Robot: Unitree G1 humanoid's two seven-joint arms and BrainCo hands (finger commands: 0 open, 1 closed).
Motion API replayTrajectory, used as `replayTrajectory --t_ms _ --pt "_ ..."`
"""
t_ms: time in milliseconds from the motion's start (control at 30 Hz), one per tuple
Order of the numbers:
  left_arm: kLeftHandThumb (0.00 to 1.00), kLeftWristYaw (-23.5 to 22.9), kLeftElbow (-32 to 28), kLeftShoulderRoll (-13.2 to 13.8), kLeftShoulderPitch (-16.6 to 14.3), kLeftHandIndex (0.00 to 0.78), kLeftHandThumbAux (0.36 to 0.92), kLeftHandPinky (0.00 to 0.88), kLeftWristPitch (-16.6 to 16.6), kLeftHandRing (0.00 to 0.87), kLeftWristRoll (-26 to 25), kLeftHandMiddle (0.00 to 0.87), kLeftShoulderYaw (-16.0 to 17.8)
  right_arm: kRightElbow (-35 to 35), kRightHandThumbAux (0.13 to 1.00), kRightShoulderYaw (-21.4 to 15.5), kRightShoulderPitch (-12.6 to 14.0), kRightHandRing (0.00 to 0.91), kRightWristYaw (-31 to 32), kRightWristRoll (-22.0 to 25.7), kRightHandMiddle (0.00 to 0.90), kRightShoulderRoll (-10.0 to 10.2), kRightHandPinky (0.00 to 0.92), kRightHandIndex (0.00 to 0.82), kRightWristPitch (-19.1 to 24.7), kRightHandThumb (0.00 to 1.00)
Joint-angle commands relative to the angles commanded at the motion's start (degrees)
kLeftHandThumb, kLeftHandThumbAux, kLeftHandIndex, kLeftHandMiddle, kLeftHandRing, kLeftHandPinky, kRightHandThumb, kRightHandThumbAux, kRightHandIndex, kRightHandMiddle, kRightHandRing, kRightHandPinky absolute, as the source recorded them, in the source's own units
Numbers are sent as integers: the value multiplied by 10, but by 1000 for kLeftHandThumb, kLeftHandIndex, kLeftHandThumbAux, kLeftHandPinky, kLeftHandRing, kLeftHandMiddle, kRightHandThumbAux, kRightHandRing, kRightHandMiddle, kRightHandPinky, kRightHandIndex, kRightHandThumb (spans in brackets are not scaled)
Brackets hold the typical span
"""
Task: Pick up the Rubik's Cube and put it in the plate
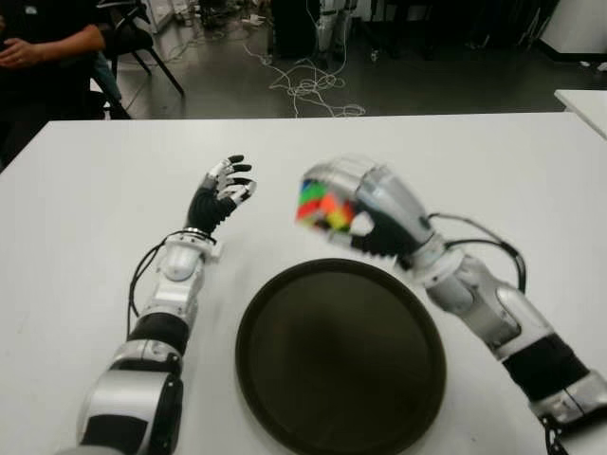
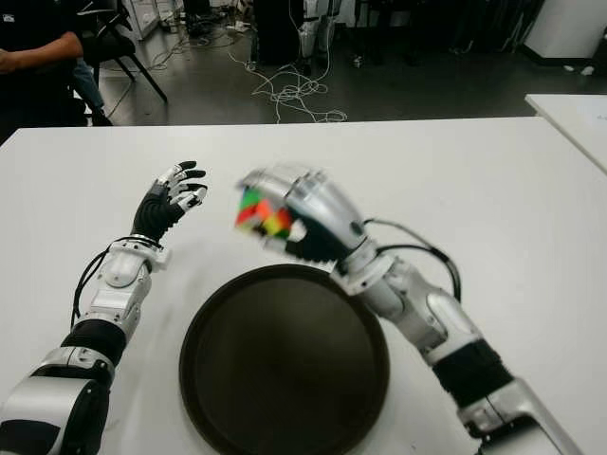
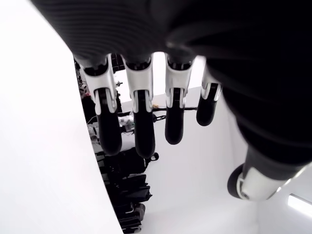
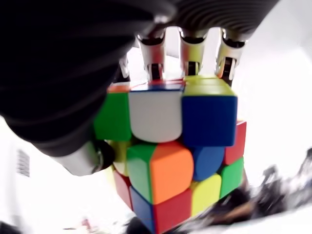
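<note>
My right hand (image 1: pixel 346 204) holds the Rubik's Cube (image 1: pixel 322 209), its fingers curled over the top of the multicoloured cube (image 4: pixel 170 156). The cube hangs above the white table (image 1: pixel 493 171), just beyond the far rim of the dark round plate (image 1: pixel 340 355). The plate lies on the table in front of me and holds nothing. My left hand (image 1: pixel 223 194) is raised to the left of the cube, fingers (image 3: pixel 139 117) spread and holding nothing.
A person in dark clothes (image 1: pixel 43 47) sits beyond the table's far left corner beside a chair (image 1: pixel 137 38). Cables (image 1: pixel 303 85) lie on the floor behind the table. A second white table edge (image 1: pixel 583 100) shows at the far right.
</note>
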Motion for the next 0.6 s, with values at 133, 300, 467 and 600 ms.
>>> replayTrajectory --t_ms 133,300,467,600 --pt "128 -3 -1 -1 0 177 639 332 3 273 -3 238 1 -28 688 16 -10 731 161 127 547 -37 750 413 37 838" --pt "126 -3 -2 -1 1 180 635 331 4 274 -4 240 2 -35 690 10 -29 721 275 203 577 -58 732 402 86 835" --pt "124 -5 -6 -2 2 178 632 336 7 275 -7 239 3 -40 691 -1 -40 712 330 210 576 -64 714 397 117 833" --pt "136 -8 -6 -3 2 178 638 338 8 276 -12 238 6 -50 693 -8 -45 689 364 204 565 -68 676 391 142 830"
